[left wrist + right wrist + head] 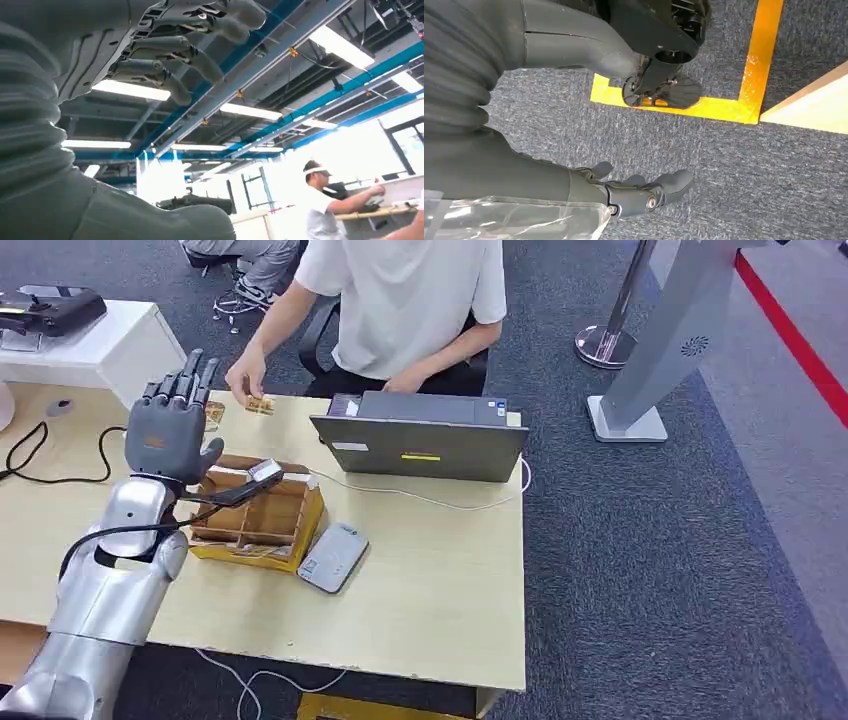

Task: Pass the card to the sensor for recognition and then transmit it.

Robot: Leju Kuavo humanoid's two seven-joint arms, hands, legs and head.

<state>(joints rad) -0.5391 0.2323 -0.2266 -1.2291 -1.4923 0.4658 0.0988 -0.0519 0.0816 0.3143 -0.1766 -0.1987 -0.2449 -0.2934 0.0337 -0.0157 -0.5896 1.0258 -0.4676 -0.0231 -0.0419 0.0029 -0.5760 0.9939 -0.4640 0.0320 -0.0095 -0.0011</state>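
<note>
My left hand [172, 430] is raised over the table's left part, fingers pointing up and apart, with nothing in it. The left wrist view has its fingers [175, 55] against the ceiling, also bare. A small tan card [260, 405] lies on the table's far edge under the hand [245, 373] of a person seated opposite. The grey card sensor [333, 557] lies flat beside the wooden box [256, 520], to the right of my left forearm. My right hand [639, 192] hangs over the carpet, fingers loosely extended and holding nothing.
An open grey laptop [420, 435] stands at the table's far side, a white cable running from it. Black cables lie at the far left. A white side table [110, 345] holds a black device. A grey post base [625, 420] stands on the carpet at right.
</note>
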